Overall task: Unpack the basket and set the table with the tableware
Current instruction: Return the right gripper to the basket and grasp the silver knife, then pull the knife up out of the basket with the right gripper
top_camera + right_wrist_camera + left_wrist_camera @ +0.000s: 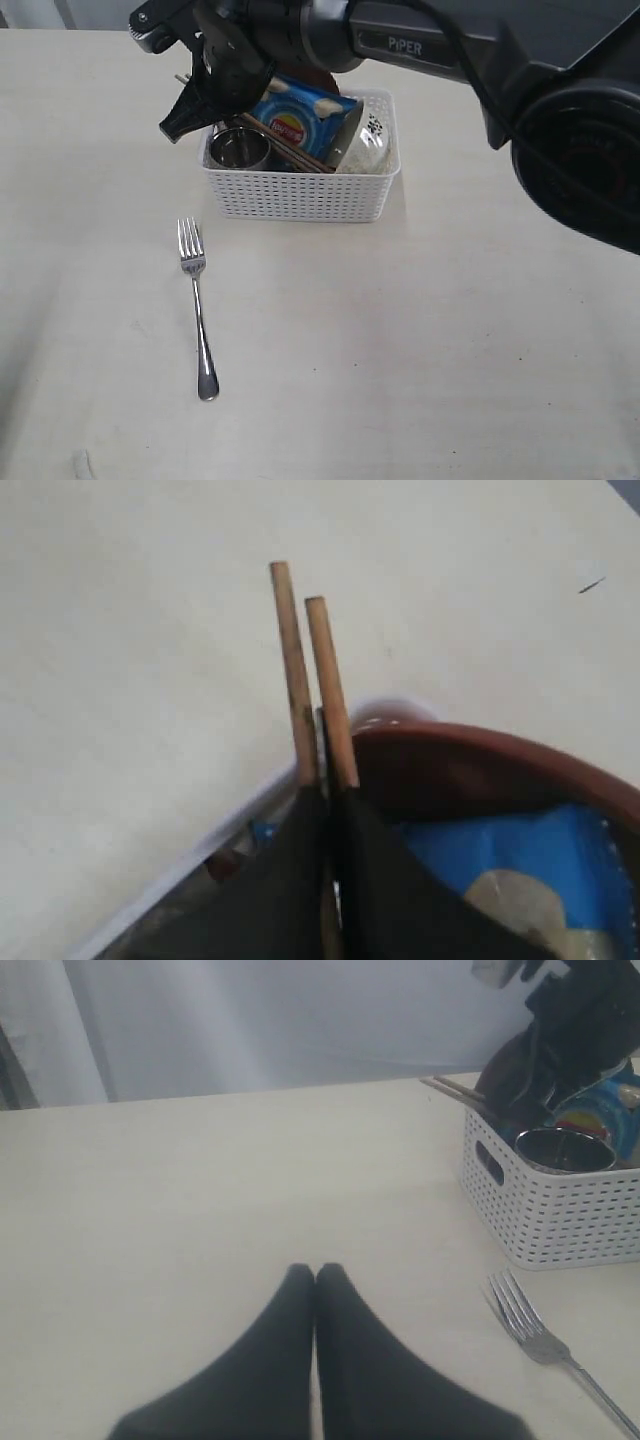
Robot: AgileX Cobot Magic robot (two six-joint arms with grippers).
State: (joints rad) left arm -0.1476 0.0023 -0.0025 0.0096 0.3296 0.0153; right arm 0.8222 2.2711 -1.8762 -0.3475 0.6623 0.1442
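Note:
The white basket (300, 195) stands at mid-table and holds a steel cup (240, 150), a white speckled bowl (372, 145), wooden chopsticks (290, 150) and a blue chip bag (295, 115). My right gripper (200, 105) reaches into its far left corner. In the right wrist view that gripper (327, 788) is shut on a thin steel strip seen edge-on, apparently the knife. The chopsticks (295, 670) jut out past its fingertips, beside the brown plate (470, 770). A steel fork (197, 300) lies on the table (480, 350) in front of the basket. My left gripper (316, 1270) is shut and empty above bare table.
My right arm (420, 45) crosses above the basket from the upper right and hides its back rim. From the left wrist, the basket (570, 1210), the cup (563, 1148) and the fork (545, 1345) all lie off to one side. A pale wall (300, 1020) stands behind the table.

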